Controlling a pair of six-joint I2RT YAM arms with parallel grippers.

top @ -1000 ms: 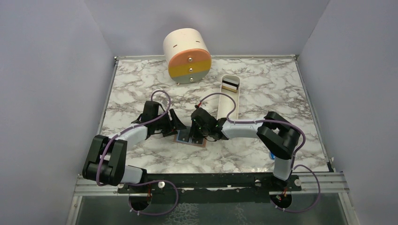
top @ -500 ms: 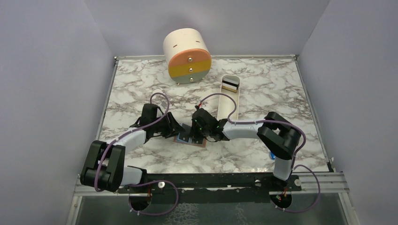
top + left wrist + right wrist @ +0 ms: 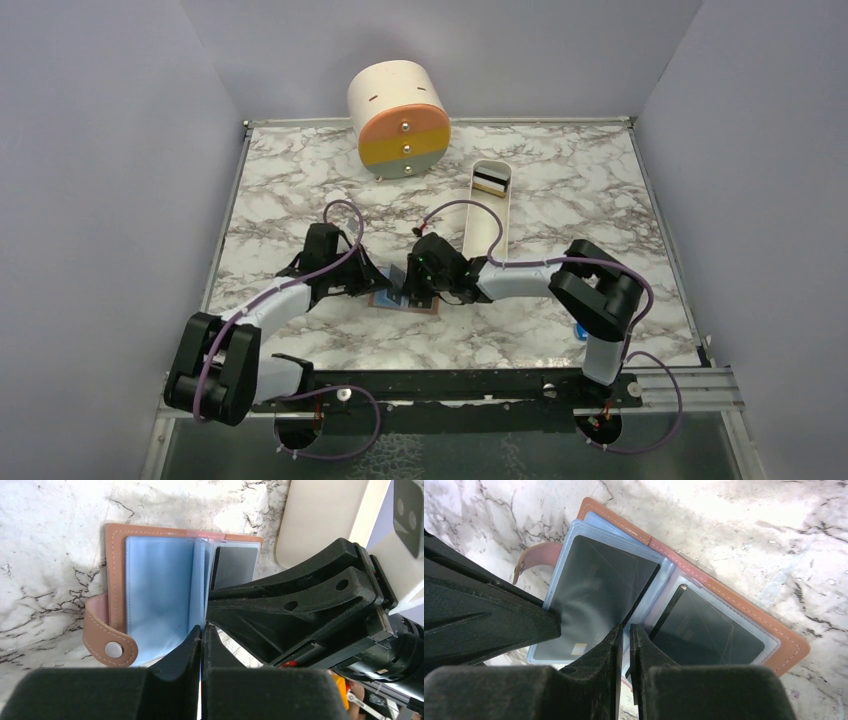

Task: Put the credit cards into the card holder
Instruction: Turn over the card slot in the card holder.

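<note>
Tan leather marks the card holder (image 3: 400,300) in the overhead view. It lies open on the marble surface, closer to the near edge than the far one and roughly midway between the left and right edges. My left pincer (image 3: 378,283) and right pincer (image 3: 410,290) meet over it, tips just beside each other. The white tray (image 3: 487,225) reaches toward the far edge, close beside the right pincer.

On the left wrist camera my pincer is closed to a hairline slit. A blue sleeve leaf (image 3: 198,580) stands on edge and runs straight into that slit, so I take it to be pinched there. The snap strap (image 3: 110,642) lies flat beside it.

On the right wrist camera the jaws are almost together. The corner of a dark card (image 3: 594,590), already mostly under clear plastic, runs into the gap, but I judge it not gripped. A second card (image 3: 709,627) sits in the neighbouring pocket.

I read this as turning a sleeve leaf of the holder. The left pincer should open next and let go of the leaf.
</note>
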